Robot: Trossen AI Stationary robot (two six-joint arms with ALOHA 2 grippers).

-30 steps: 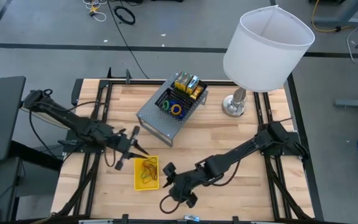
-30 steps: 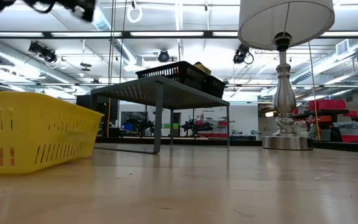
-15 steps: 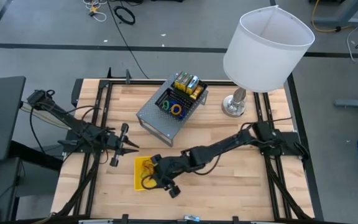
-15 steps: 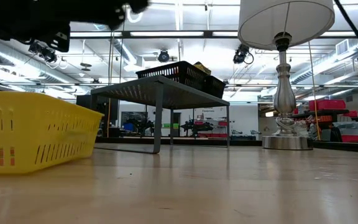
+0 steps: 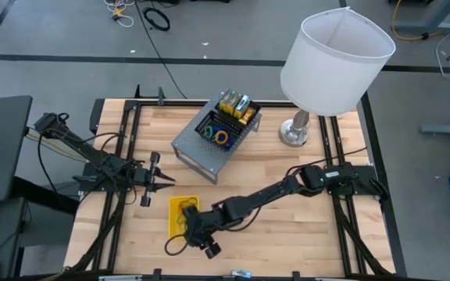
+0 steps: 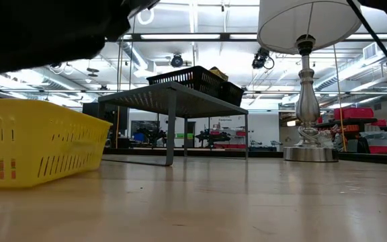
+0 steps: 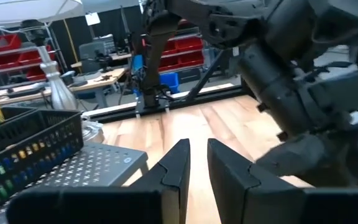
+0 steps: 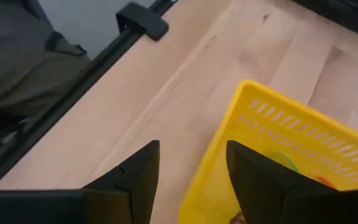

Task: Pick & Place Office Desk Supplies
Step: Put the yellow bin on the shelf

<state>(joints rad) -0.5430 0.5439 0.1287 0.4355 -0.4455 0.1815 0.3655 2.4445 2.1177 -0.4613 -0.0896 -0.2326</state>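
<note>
The yellow plastic basket stands on the table near the front left, with coloured rubber-band loops inside. My right gripper hangs open over the basket's near right corner, slanting down, touching nothing; it shows as a dark blur in the low view. My left gripper is level, left of the basket, its fingers a narrow gap apart and empty. Farther back, black mesh trays with loops and yellow-green crayon boxes rest on a grey perforated stand.
A big white-shaded lamp stands at the far right on its metal base. Bare wood lies between the stand, the lamp and the table's front edge. My right arm stretches across the table's middle.
My right gripper has swung toward the table's left edge and come down, from right of the basket to above its near right corner, staying open. My left gripper drew back from the basket toward the left edge and sank a little, then kept still.
</note>
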